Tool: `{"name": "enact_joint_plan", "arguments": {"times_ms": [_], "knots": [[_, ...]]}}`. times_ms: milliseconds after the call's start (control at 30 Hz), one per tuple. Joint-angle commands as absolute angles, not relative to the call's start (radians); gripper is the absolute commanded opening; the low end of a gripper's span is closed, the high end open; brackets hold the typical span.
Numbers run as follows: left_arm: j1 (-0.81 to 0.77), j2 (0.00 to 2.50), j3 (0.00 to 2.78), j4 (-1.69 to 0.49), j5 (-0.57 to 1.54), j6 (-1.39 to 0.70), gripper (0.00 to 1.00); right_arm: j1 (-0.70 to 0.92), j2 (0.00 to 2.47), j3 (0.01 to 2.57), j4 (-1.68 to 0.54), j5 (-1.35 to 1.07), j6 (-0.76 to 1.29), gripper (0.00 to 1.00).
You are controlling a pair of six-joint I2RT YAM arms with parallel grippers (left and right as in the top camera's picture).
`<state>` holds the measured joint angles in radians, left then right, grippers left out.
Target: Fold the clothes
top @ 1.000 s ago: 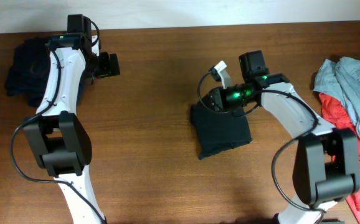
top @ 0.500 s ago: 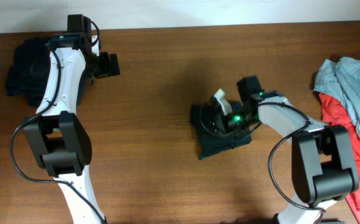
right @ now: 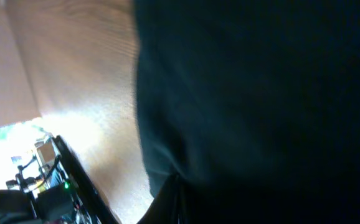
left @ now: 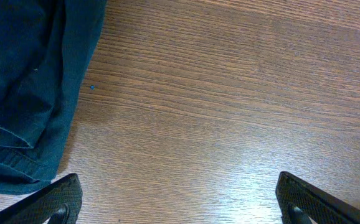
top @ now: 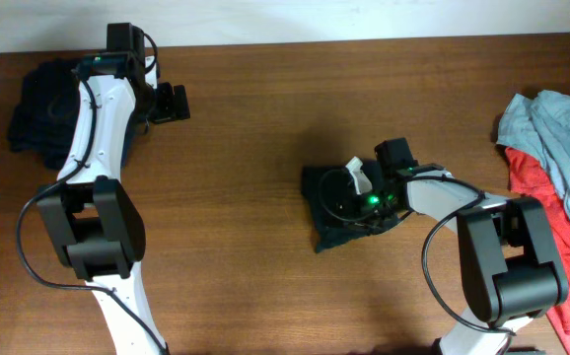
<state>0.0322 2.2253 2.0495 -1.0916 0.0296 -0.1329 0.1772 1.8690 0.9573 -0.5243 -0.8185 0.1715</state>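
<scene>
A folded black garment point(top: 349, 212) lies on the table right of centre. My right gripper point(top: 338, 196) rests low on top of it, jaws shut and pressed against the cloth. In the right wrist view dark fabric point(right: 261, 93) fills most of the frame, and the closed fingertips point(right: 179, 200) sit against it at the bottom. My left gripper point(top: 174, 103) is at the far left of the table, open, beside a dark navy garment point(top: 38, 104). In the left wrist view its fingers point(left: 55, 202) stand wide apart over bare wood, the navy cloth point(left: 24, 93) to their left.
A heap of grey-blue clothes point(top: 551, 123) and red clothes point(top: 561, 232) lies at the table's right edge. The table's far edge meets a white wall point(top: 364, 20). Bare wood point(top: 246, 197) separates the two arms.
My right gripper has moved from the folded garment's far edge down onto its top, staying shut. The left arm has not moved.
</scene>
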Motion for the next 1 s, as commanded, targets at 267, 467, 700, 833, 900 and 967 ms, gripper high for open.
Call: {"name": "enact_joint_plan", "arguments": {"times_ms": [267,467,700,833,900,967], "knots": [[0.033,2.210,2.050,-1.092,0.038,-0.145,0.99,0.176,1.929,0.952,-0.534,-0.769,0.271,0.05],[0.033,2.210,2.050,-1.092,0.038,-0.145,0.99,0.152,1.921,0.974,-0.506,-0.985,0.243,0.04],[0.033,2.210,2.050,-1.092,0.038,-0.145,0.99,0.099,1.839,1.089,-0.565,-1.093,0.171,0.04],[0.033,2.210,2.050,-1.092,0.038,-0.145,0.99,0.027,1.808,1.131,-0.628,-0.984,0.127,0.04],[0.033,2.210,2.050,-1.092,0.038,-0.145,0.99,-0.019,1.810,1.130,-0.636,-0.893,0.126,0.04],[0.033,2.210,2.050,-1.092,0.038,-0.145,0.99,-0.054,1.821,1.129,-0.640,-0.817,0.126,0.04]]}}
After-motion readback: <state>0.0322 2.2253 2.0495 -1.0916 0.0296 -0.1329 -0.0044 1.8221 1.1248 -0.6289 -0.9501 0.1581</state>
